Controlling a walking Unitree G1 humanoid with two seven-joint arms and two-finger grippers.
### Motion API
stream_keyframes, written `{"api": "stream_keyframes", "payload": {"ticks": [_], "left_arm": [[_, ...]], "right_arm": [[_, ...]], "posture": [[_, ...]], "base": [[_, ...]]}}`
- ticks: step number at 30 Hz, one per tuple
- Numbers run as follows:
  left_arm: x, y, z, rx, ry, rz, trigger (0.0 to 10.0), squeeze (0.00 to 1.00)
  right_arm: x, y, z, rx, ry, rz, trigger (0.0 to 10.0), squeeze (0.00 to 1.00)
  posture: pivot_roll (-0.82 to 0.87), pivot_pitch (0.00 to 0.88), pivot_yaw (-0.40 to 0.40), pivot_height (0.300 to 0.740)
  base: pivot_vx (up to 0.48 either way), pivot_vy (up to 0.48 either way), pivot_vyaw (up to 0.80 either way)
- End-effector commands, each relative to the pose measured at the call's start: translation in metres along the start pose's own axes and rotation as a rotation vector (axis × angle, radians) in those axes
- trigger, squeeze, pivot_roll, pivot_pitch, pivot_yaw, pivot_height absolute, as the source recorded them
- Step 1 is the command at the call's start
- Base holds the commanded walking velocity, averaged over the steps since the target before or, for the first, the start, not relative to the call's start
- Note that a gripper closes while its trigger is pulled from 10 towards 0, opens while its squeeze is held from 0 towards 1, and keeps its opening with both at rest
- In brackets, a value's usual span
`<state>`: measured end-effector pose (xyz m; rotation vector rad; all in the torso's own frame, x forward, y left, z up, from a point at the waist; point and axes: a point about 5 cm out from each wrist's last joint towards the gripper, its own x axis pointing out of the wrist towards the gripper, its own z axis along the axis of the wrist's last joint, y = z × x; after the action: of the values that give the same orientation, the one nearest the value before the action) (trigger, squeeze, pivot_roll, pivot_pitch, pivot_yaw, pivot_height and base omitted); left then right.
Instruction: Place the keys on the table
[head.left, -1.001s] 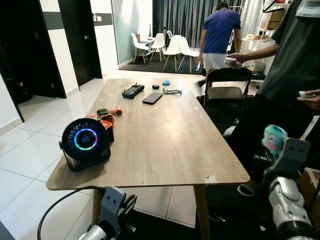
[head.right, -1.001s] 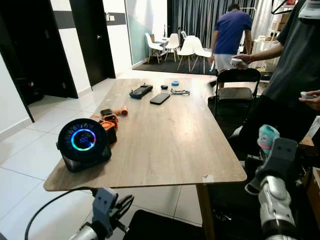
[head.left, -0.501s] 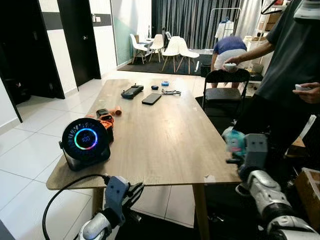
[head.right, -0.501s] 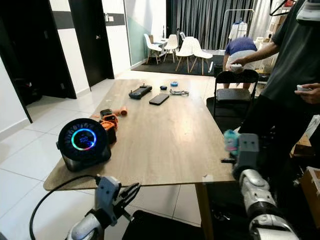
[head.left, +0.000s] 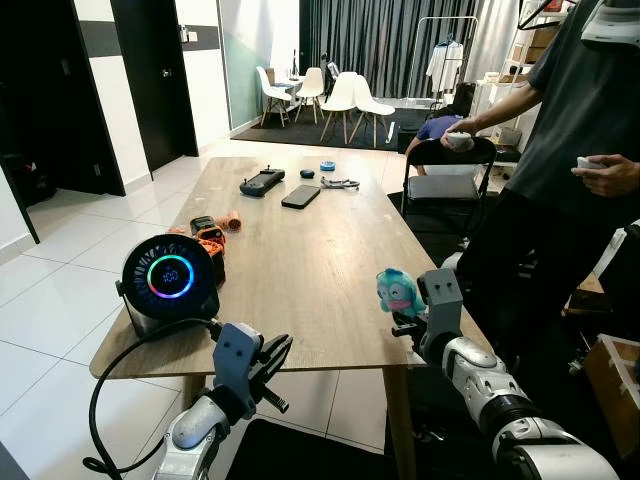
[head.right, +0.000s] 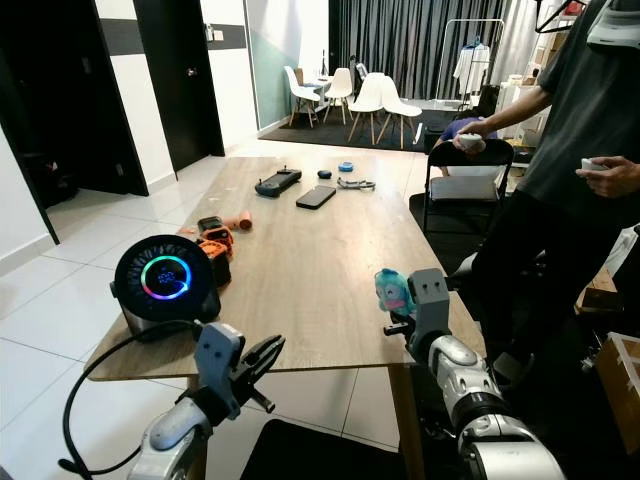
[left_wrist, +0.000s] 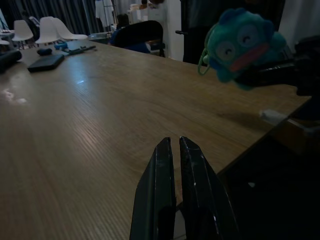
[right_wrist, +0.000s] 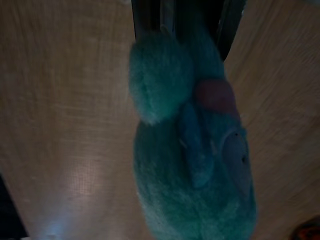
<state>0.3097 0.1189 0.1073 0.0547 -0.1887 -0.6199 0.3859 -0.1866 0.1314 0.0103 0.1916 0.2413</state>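
The right tool (head.left: 408, 322) is clamped on the teal plush keychain (head.left: 399, 291), holding it above the table (head.left: 300, 260) near its front right corner. Best to lower it until the plush rests on wood, inboard of that corner, then release. The left tool (head.left: 272, 362), fingers together and empty, hangs just in front of the table's front edge.

Round fan (head.left: 170, 285) with glowing ring – near edge; phone (head.left: 304, 196), controller (head.left: 262, 181) – far end.

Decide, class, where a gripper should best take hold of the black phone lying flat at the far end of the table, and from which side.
Probably from above, fingers closing across the black phone on its two long edges. It lies flat and thin on the table, so little else offers purchase.
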Motion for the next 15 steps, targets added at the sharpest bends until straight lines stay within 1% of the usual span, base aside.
{"api": "stream_keyframes", "payload": {"ticks": [1, 4, 8, 10, 11, 14, 15], "left_arm": [[0.006, -0.008, 0.003, -0.018, -0.012, -0.016, 10.0, 0.00], [0.006, -0.007, 0.004, -0.020, -0.017, -0.011, 10.0, 0.00], [0.008, -0.005, 0.010, -0.013, -0.039, 0.002, 10.0, 0.00], [0.009, -0.006, 0.015, -0.014, -0.055, -0.012, 10.0, 0.00], [0.009, -0.007, 0.017, -0.009, -0.063, -0.020, 10.0, 0.00], [0.009, -0.008, 0.020, -0.003, -0.070, -0.027, 10.0, 0.00], [0.010, -0.008, 0.024, 0.002, -0.081, -0.030, 10.0, 0.00]], "right_arm": [[0.001, -0.003, 0.005, 0.012, -0.013, -0.029, 10.0, 0.00], [0.001, -0.006, 0.010, 0.031, -0.028, -0.047, 10.0, 0.00], [0.004, -0.007, 0.023, 0.059, -0.067, -0.064, 10.0, 0.00], [0.005, -0.006, 0.029, 0.071, -0.080, -0.067, 10.0, 0.00], [0.006, -0.006, 0.031, 0.075, -0.085, -0.068, 10.0, 0.00], [0.007, -0.006, 0.033, 0.077, -0.089, -0.068, 10.0, 0.00], [0.007, -0.005, 0.035, 0.076, -0.092, -0.066, 10.0, 0.00]], "posture": [[0.03, 0.068, -0.017, 0.740], [0.03, 0.081, -0.018, 0.740], [0.04, 0.107, -0.022, 0.740], [0.05, 0.124, -0.027, 0.740], [0.06, 0.147, -0.032, 0.740], [0.06, 0.147, -0.032, 0.740], [0.06, 0.163, -0.039, 0.740]], "base": [[0.000, 0.000, 0.00], [0.000, 0.000, 0.00], [0.000, 0.000, 0.00], [0.000, 0.000, 0.00], [0.000, 0.000, 0.00], [0.000, 0.000, 0.00], [0.000, 0.000, 0.00]]}}
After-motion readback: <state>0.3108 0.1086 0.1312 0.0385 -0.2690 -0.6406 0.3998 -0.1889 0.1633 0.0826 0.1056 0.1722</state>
